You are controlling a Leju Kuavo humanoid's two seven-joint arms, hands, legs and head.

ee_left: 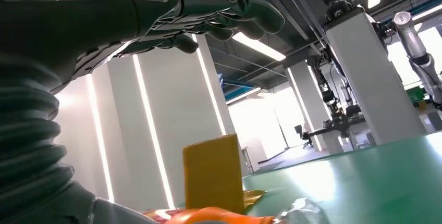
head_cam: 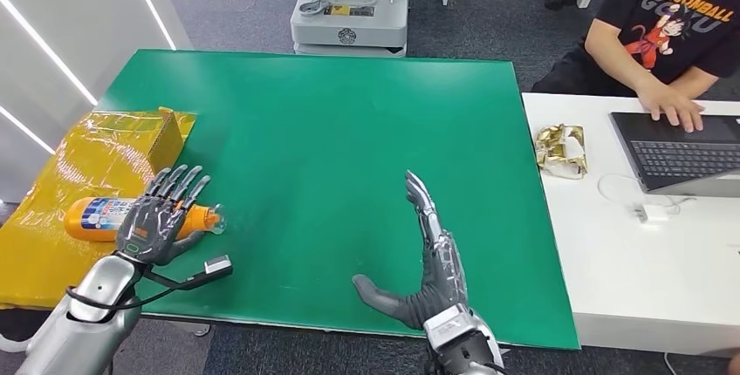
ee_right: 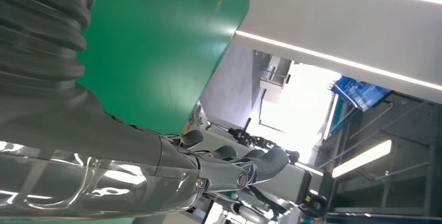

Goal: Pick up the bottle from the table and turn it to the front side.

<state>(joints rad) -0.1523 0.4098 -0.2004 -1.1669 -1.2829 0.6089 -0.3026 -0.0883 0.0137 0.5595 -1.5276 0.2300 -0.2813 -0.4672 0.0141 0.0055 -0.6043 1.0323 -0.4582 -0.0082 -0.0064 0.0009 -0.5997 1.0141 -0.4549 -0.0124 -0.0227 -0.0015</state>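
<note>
Orange plastic bottle with blue-white label (head_cam: 105,215) lies on its side at the left edge of the green table mat (head_cam: 332,131), partly on yellow plastic wrapping (head_cam: 52,244), clear cap toward centre. Left hand (head_cam: 161,215) hovers over it, fingers spread, not gripping. Right hand (head_cam: 428,262) flat above the mat, fingers straight, thumb out, holding nothing. Yellow cardboard box (head_cam: 131,139) just behind the bottle.

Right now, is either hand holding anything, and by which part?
Nothing is held. The left hand hovers, fingers spread, over the bottle; the right hand is open.
</note>
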